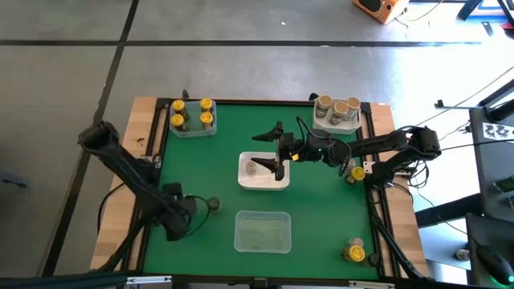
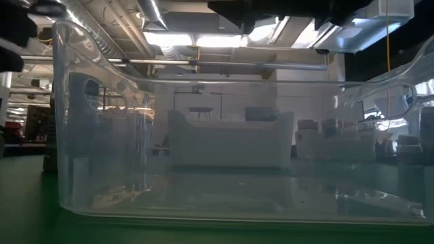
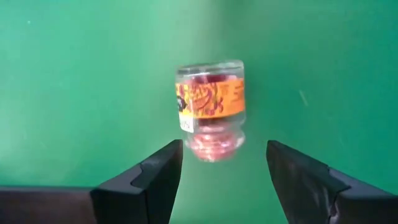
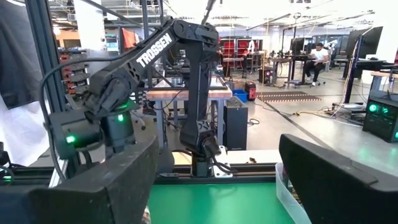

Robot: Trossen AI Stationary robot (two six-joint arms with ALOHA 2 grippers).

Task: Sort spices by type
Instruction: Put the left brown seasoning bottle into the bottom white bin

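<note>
A small spice jar [image 3: 210, 106] with an orange label and red contents lies on its side on the green mat; it shows in the high view [image 1: 213, 205] near the table's left side. My left gripper [image 3: 224, 149] hangs above it, pointing down, open, its fingers clear of the jar. It shows beside the jar in the high view [image 1: 178, 217]. My right gripper [image 1: 277, 148] is held level over the table's middle, open, with nothing between its fingers [image 4: 217, 180]. It stands above a white bin [image 1: 277, 182] that holds one jar [image 1: 250, 167].
A clear bin [image 1: 193, 131] at the far left holds several yellow-lidded jars. Another bin [image 1: 336, 125] at the far right holds tan-lidded jars. A clear bin [image 1: 262, 231] stands near the front edge and fills the low view [image 2: 230, 169]. Two yellow-lidded jars [image 1: 354, 172] [image 1: 353, 253] stand at the right.
</note>
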